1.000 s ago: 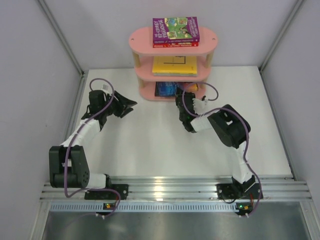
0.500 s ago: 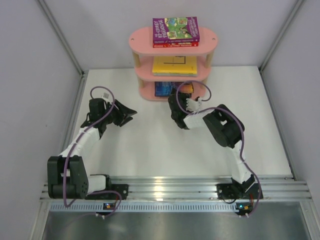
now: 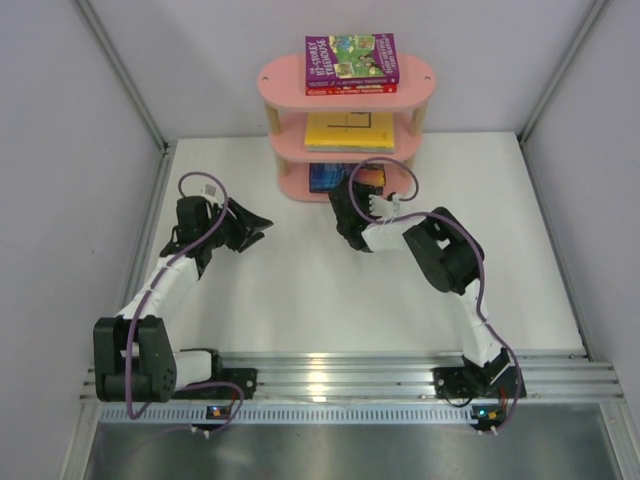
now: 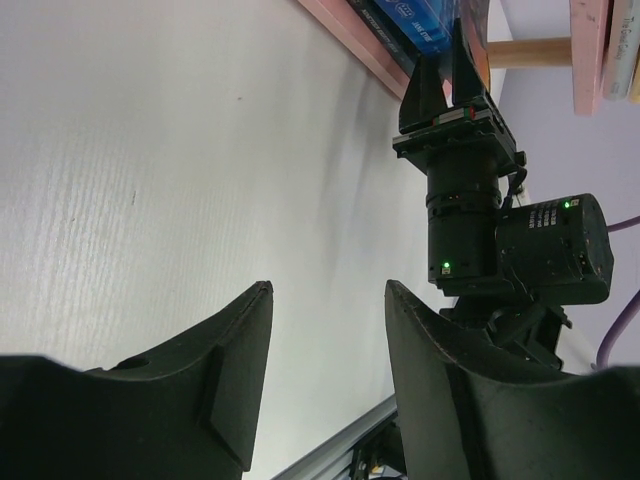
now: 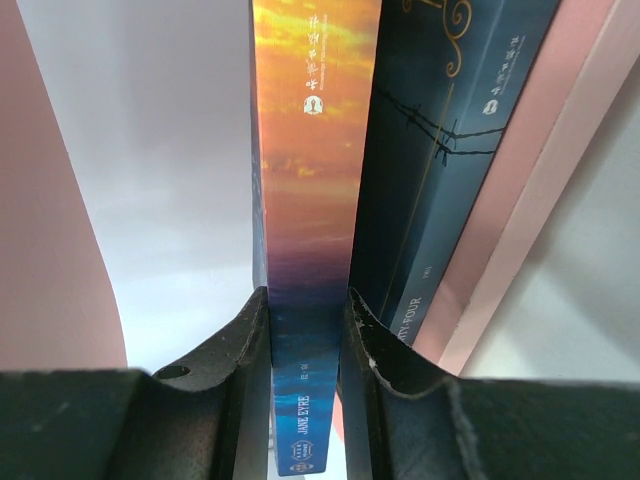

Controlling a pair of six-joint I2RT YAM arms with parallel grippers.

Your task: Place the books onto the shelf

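The pink shelf [image 3: 282, 75] stands at the back of the table. A purple book [image 3: 350, 58] lies on a red one [image 3: 350, 89] on its top board, and a yellow book [image 3: 348, 130] is on the middle board. My right gripper [image 3: 352, 203] reaches into the bottom tier, shut on the spine of the blue book with orange glow [image 5: 312, 150]. That book lies against a dark navy book [image 5: 440, 150], which rests on the pink bottom board [image 5: 545, 190]. My left gripper [image 3: 262, 222] hovers open and empty over the table, left of the shelf.
Grey walls close in the table on the left, right and back. A wooden shelf post [image 4: 525, 50] stands just past the right gripper [image 4: 452, 95], as the left wrist view shows. Bare white table [image 3: 300, 290] spreads between the arms.
My right gripper has moved left and toward the shelf, carrying the blue-and-orange book deeper into the bottom tier. The left arm has drawn back slightly.
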